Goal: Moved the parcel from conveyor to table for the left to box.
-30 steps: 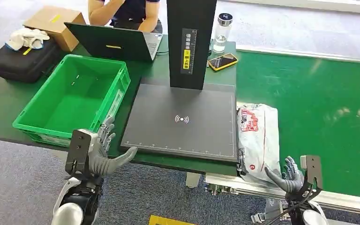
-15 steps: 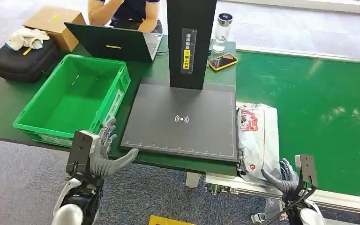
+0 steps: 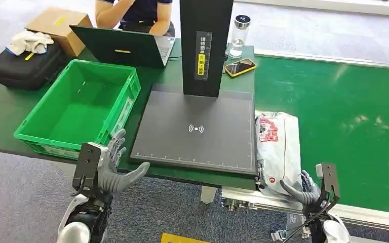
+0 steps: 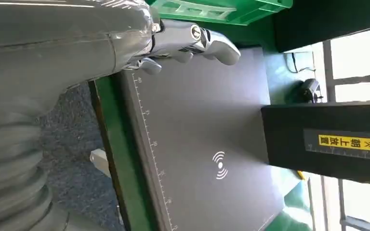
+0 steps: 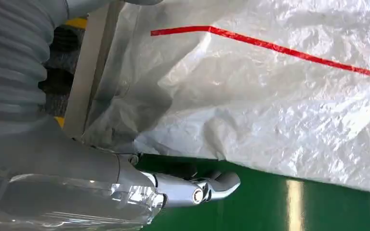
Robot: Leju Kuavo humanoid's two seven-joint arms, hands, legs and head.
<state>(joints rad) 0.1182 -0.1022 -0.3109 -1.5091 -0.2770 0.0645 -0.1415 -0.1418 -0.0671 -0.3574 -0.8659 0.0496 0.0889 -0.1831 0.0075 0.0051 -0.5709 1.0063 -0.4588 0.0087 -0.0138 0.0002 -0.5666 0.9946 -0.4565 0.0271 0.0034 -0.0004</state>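
Observation:
The parcel (image 3: 278,147), a white plastic bag with red print, lies on the green conveyor (image 3: 344,116) at its near left edge, next to the table. My right hand (image 3: 304,190) is open at the parcel's near end, thumb against the bag, nothing gripped; the right wrist view has the crinkled parcel (image 5: 270,91) just past the fingers (image 5: 212,185). My left hand (image 3: 112,164) hangs open below the table's front edge, between the green crate (image 3: 81,104) and the black scan mat (image 3: 197,131). Its fingers (image 4: 197,38) spread over the mat's corner in the left wrist view.
A black scanner post (image 3: 205,45) stands behind the mat. A laptop (image 3: 124,45), phone (image 3: 240,66), bottle (image 3: 239,34), black bag (image 3: 23,66) and cardboard box (image 3: 61,25) sit at the table's back. A person (image 3: 131,12) sits behind the laptop.
My right hand has crept down at the parcel's near end. The left hand has barely shifted.

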